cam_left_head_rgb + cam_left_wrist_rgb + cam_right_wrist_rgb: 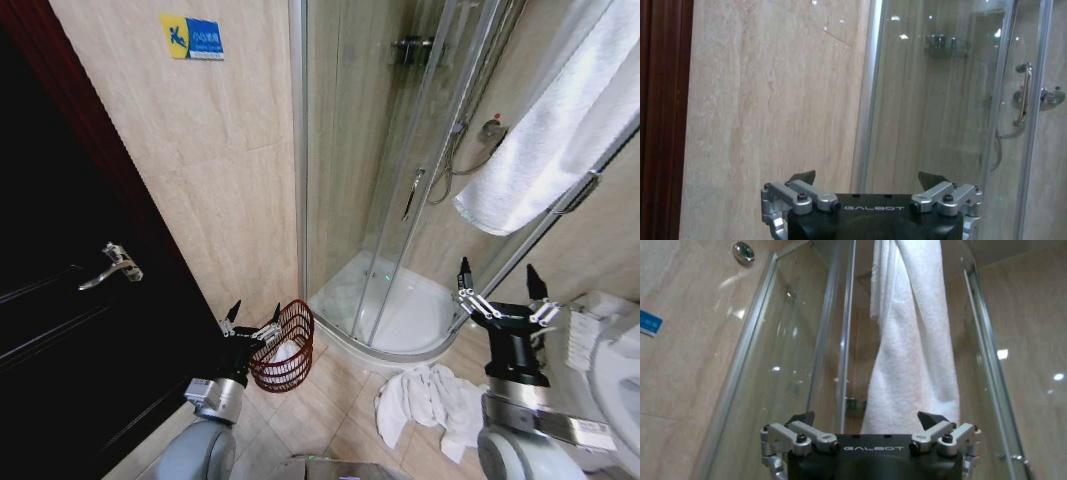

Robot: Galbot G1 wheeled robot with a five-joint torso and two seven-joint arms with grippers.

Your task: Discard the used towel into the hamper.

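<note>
Towel [430, 402] lies crumpled on the floor by the shower tray — your right end effector [494, 295] hovers above it, left end effector [250, 318] beside the hamper [286, 347], both open and empty.

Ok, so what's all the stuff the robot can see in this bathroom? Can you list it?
Used towel: one, white, crumpled on the tiled floor by the shower base.
Hamper: one, dark reddish-brown wire, on the floor by the wall, something white inside.
Hanging towel: one, white, draped over the rail by the shower.
Shower cabin: one, glass with silver frame, in the corner.
Door: one, dark, silver handle, on the left.
Sign: one, blue and yellow, high on the wall.
Left gripper: one, black and silver, open, raised in front of the hamper.
Right gripper: one, black and silver, open, raised above the used towel.
</note>
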